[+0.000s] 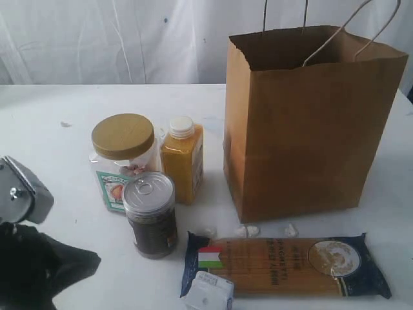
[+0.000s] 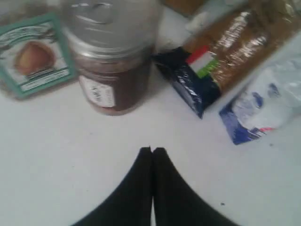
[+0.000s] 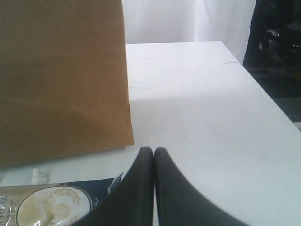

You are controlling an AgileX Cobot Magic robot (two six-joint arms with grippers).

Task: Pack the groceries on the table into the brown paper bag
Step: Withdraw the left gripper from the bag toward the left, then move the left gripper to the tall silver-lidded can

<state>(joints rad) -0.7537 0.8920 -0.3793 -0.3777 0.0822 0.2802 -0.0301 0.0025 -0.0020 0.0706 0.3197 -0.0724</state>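
Okay, both wrist feeds are up. My left gripper [image 2: 152, 149] has its two black fingers pressed tip to tip with nothing between them, above bare table [image 1: 51, 103]. Ahead of it in the left wrist view sits the can [image 1: 150, 216], pull-tab lid up and dark contents showing through. Beside that I see the teal label of the jar [image 1: 122, 161]. On the other side lies the flag-marked end of the spaghetti [image 1: 290, 265], with the box [image 1: 210, 294] just beside it.

My right gripper [image 3: 154, 149] is clamped together too, and empty. In its view it hangs near the emblem end of the spaghetti, and the brown wall of the bag [image 1: 310, 129] is close by.

From the exterior camera, the bag stands upright at the back right, mouth open, twine handles sticking up. I can't see inside it. Everything else I can see is out on the table. The jar and the bottle [image 1: 182, 161] stand side by side, left of the bag. The can stands in front of them, overlapping the jar from this angle; I can't tell if they touch. The spaghetti lies flat in front of the bag, running left to right. The box sits at its left end, covering that near corner. A few crumbs [image 1: 247, 230] lie between bag and spaghetti. My left arm [image 1: 26, 258] shows at the lower left, apart from the groceries.
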